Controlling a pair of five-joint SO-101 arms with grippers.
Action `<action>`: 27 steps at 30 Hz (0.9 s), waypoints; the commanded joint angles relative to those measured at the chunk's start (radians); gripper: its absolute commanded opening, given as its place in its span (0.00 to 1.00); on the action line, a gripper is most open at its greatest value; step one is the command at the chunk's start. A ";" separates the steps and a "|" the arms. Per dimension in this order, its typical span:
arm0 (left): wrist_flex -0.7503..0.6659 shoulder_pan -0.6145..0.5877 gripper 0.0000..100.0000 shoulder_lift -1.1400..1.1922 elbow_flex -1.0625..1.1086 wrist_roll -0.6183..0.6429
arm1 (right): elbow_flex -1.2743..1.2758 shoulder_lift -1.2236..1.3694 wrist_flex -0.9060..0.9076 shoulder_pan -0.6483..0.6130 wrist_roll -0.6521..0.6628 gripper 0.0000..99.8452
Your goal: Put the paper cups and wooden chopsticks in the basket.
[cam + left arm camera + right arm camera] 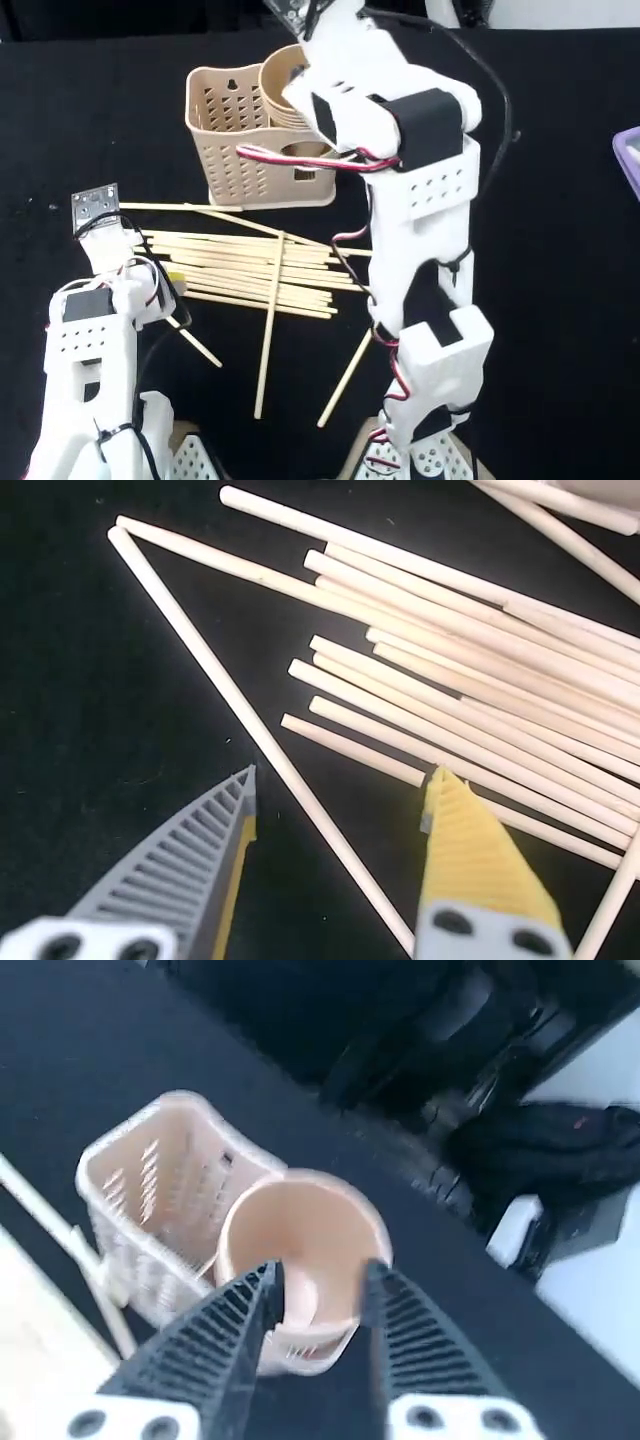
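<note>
L gripper (342, 773) jaws apart over chopsticks (450, 670), R gripper (322, 1268) jaws apart above paper cups (300, 1222) in basket (130, 1190)

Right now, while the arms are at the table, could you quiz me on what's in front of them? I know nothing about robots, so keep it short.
1. True or false: the wooden chopsticks already lie inside the basket.
2. Where are the paper cups?
A. lying among the chopsticks
B. standing in the basket
C. upside down beside the basket
3. Fill in the gap: the left gripper hangs just above the chopsticks with its jaws ____ (open or shut).

Key: 1 false; 2 B; 3 open.
</note>
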 commanded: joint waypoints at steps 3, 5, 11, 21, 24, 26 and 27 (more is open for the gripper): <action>0.008 -0.008 0.27 -0.011 -0.036 0.008 | -0.053 -0.047 0.041 0.015 -0.037 0.02; 0.009 -0.008 0.27 -0.011 -0.036 0.006 | -0.044 -0.116 0.044 0.018 -0.057 0.03; 0.009 -0.002 0.27 -0.011 -0.036 0.000 | 0.355 -0.472 0.043 0.044 -0.074 0.03; 0.172 0.130 0.27 -0.011 -0.105 -0.052 | 1.506 -1.168 -0.186 0.129 -0.066 0.03; 0.265 0.209 0.27 -0.011 -0.157 -0.051 | 1.833 -1.300 -0.341 0.236 -0.066 0.03; 0.290 0.265 0.27 -0.011 -0.176 -0.051 | 2.015 -1.353 -0.468 0.308 -0.068 0.03; 0.290 0.297 0.27 -0.011 -0.176 -0.051 | 2.098 -1.368 -0.540 0.344 -0.075 0.03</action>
